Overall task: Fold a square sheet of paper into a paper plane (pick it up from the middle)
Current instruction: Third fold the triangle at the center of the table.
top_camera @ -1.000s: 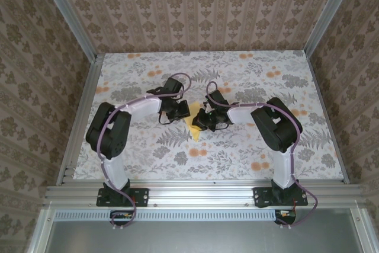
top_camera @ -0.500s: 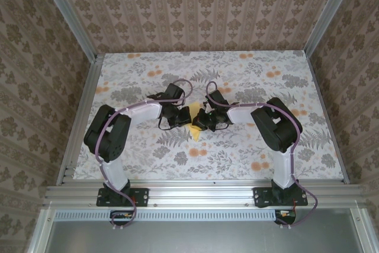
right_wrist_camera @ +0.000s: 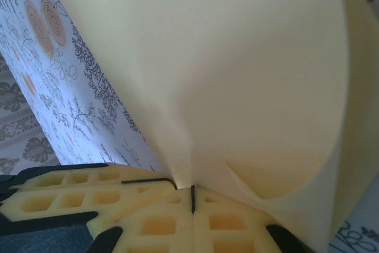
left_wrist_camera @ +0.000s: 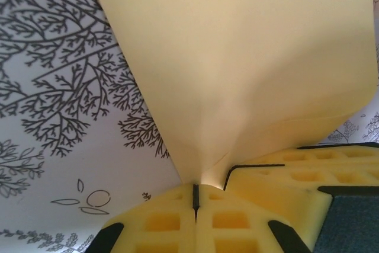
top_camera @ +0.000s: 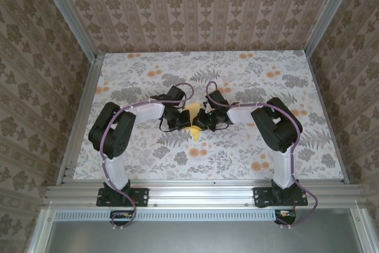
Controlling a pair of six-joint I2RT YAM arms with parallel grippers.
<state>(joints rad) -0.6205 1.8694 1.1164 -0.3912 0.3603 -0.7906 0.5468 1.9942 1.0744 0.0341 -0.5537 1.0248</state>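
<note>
The left gripper (top_camera: pixel 179 118) sits near the middle of the table (top_camera: pixel 254 152), well away from every edge and corner. Its yellow fingers (left_wrist_camera: pixel 160 223) are pressed together on one edge of the square sheet of paper (top_camera: pixel 193 112). In the left wrist view the sheet fans out from that pinch in a curve above the printed tabletop. The paper spans the small gap between the two grippers and is bowed, not flat. On its right side, the right gripper (top_camera: pixel 204 119) is clamped on the sheet too. In the right wrist view the paper bulges out from the closed fingertips (right_wrist_camera: pixel 231 223).
</note>
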